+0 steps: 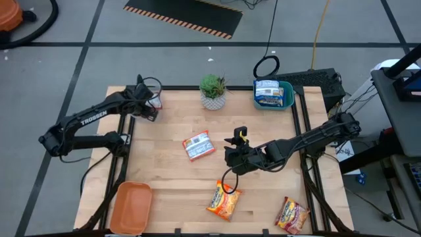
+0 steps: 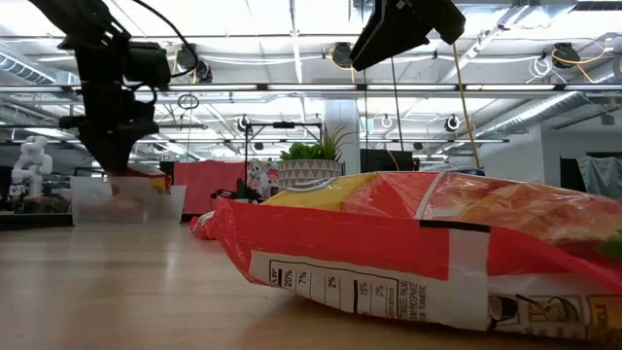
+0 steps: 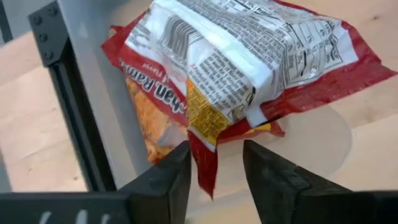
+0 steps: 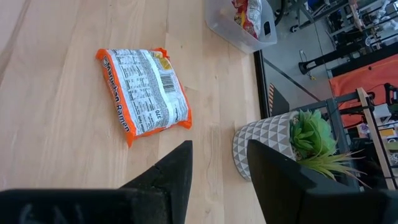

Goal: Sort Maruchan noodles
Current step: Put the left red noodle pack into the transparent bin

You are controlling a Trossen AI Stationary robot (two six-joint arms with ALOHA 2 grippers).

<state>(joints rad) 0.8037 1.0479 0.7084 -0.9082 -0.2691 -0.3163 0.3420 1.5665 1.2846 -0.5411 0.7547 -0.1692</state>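
Note:
My left gripper (image 3: 214, 158) hangs open over the clear tray (image 2: 126, 202) at the table's far left corner. A red-and-white noodle packet (image 3: 249, 56) lies in that tray on top of another red packet (image 3: 146, 121). Its red corner (image 3: 205, 168) sits between my fingers. My right gripper (image 1: 230, 157) is open above the table's middle, holding nothing. Just to its left a red-silver packet (image 4: 146, 93) lies flat with its printed back up. An orange-yellow packet and a dark-red packet lie near the near edge. Blue-white packets (image 1: 268, 92) fill the teal tray (image 1: 287, 99).
A potted green plant (image 1: 213, 91) stands at the far edge between the clear tray and the teal tray. An orange tray (image 1: 130, 206) sits at the near left corner. Bare wood lies between the middle packet and the left side.

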